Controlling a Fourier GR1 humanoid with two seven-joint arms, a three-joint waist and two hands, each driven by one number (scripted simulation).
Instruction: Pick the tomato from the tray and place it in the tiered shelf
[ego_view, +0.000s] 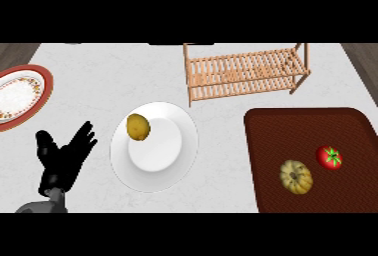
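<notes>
You see the left robot hand at 8 o'clock, fingers spread, resting open and holding nothing. The round red tomato lies at 4 o'clock on the dark brown rectangular tray, apart from the slatted wooden tiered shelf at 1 o'clock.

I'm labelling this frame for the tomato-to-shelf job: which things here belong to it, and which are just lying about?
Belong to the job:
tomato
brown tray
wooden tiered shelf

Just lying about:
small pale pumpkin on the tray
white plate holding a yellowish potato
red-rimmed plate
left robot hand, resting open
</notes>
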